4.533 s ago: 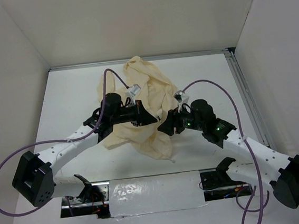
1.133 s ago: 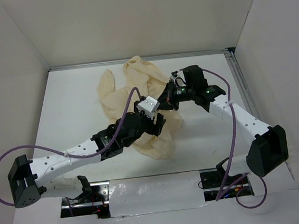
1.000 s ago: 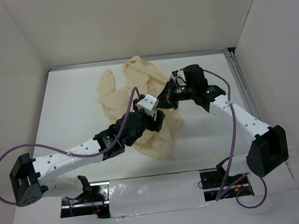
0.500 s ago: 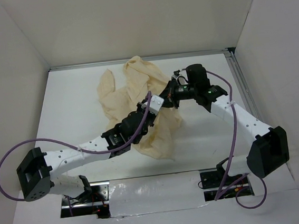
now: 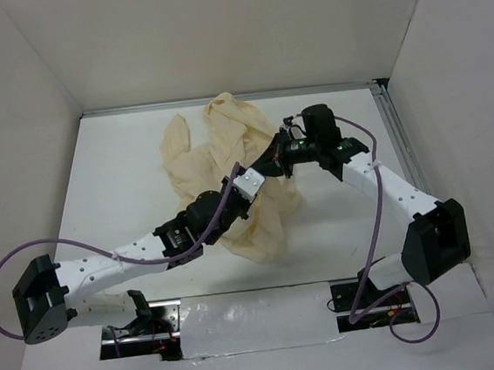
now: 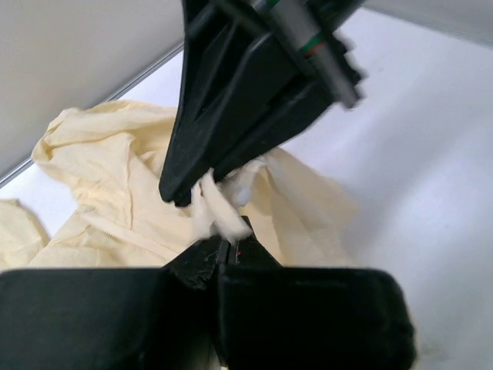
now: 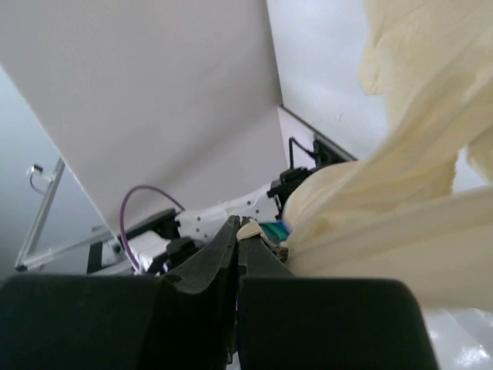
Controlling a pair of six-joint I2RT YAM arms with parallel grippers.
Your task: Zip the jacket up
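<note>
Left pincer (image 6: 229, 245) and right pincer (image 7: 239, 228) both clamped on bunched jacket (image 5: 225, 135) fabric mid-frame; zipping looks unstarted, all of it left.

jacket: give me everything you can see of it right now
The jacket is thin, pale cream-yellow fabric, heavily wrinkled, bunched in a heap on the white table, with one part spread leftward. The left gripper and right gripper each pinch a small fold of it, tips close together. Zipper state unclear.

No readable text, labels, numbers or signs anywhere
</note>
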